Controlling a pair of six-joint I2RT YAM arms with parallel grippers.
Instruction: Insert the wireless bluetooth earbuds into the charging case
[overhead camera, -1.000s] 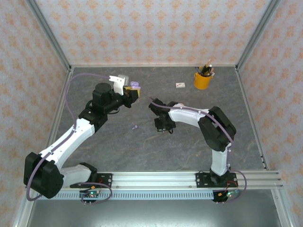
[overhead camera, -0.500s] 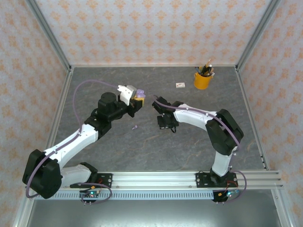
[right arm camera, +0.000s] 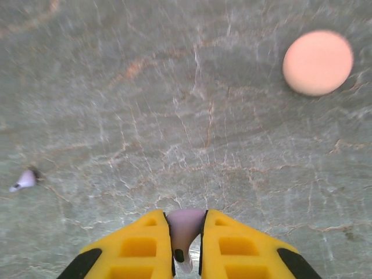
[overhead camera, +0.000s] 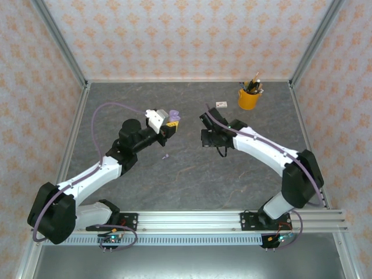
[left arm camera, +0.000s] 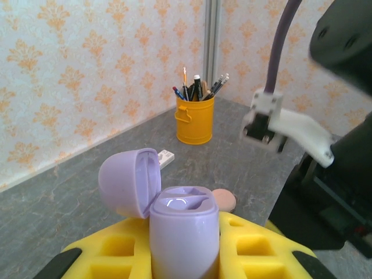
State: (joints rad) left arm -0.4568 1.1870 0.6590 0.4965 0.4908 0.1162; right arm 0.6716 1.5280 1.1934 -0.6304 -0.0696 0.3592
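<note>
Left gripper (left arm camera: 183, 253) clamps the open case (left arm camera: 183, 218). Right gripper (right arm camera: 186, 250) pinches an earbud (right arm camera: 185, 224) over open table (overhead camera: 192, 180), with a loose earbud (right arm camera: 23, 180) well apart.

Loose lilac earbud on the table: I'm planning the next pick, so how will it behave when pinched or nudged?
The earbud is far smaller than the case, so probably very light and easily flicked away. Its rounded body lying flat on the smooth table will likely skid or spin when nudged.
</note>
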